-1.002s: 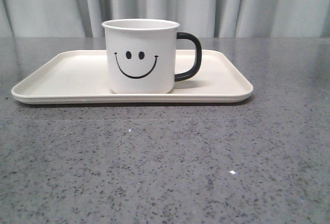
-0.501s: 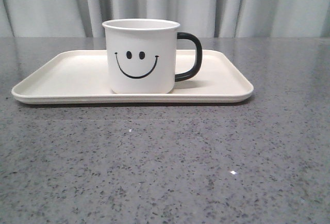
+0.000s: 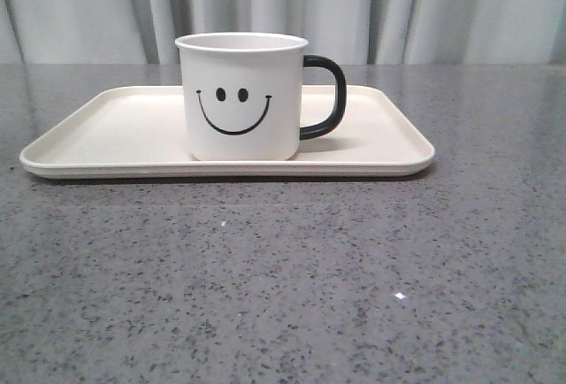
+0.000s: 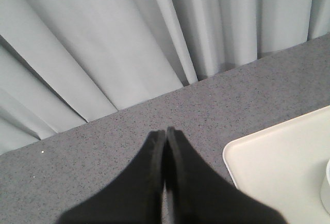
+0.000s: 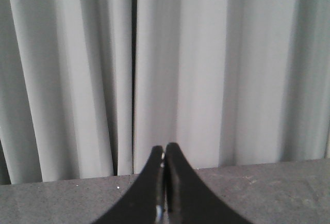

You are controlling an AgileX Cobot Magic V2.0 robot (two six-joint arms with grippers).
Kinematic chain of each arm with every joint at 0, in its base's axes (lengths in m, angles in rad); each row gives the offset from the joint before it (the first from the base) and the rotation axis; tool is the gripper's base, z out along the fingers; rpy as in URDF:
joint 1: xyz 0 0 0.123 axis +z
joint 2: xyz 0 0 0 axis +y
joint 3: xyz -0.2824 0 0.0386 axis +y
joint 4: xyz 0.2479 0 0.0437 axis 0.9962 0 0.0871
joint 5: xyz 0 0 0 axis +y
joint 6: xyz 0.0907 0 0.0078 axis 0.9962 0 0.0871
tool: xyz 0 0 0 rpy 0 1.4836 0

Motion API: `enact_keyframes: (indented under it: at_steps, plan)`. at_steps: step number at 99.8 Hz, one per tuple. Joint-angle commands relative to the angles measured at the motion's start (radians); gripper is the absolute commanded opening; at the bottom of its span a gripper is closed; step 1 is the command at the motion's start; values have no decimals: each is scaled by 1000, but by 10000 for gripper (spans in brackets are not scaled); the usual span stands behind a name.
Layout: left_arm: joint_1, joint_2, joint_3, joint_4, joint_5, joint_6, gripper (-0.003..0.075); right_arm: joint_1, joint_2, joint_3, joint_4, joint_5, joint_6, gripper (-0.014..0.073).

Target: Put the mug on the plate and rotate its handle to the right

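Mug upright on plate, handle at robot's right; both sets of fingers pressed together, empty.

The mug stands on the plate, smiley face toward the front camera, handle pointing right. The plate rests on the grey speckled tabletop. The left gripper has its fingers closed tip to tip, holding nothing; a plate corner lies near, apart from them. The right gripper is likewise closed, facing the curtain, well apart from the mug.
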Motion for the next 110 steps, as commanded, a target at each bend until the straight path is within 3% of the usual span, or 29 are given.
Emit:
enact_keyframes:
  at_steps: [1, 37, 92, 100, 110]
  plan:
    - [-8, -14, -18, 16, -26, -12, -20, -7, -34, 42, 4, -134, 1, -58]
    - [-8, 2, -18, -3, -23, -12, -20, -6, -47, 172, 4, -119, 1, -58]
    - [-8, 146, -18, 50, -23, -26, -20, -6, -47, 176, 4, -97, 1, -58]
    - [-8, 126, -11, 50, -74, -100, -20, -6, -47, 176, 4, -97, 1, -58]
    - [-8, 50, 72, 43, -245, -209, -20, -6, -47, 176, 4, -97, 1, -58]
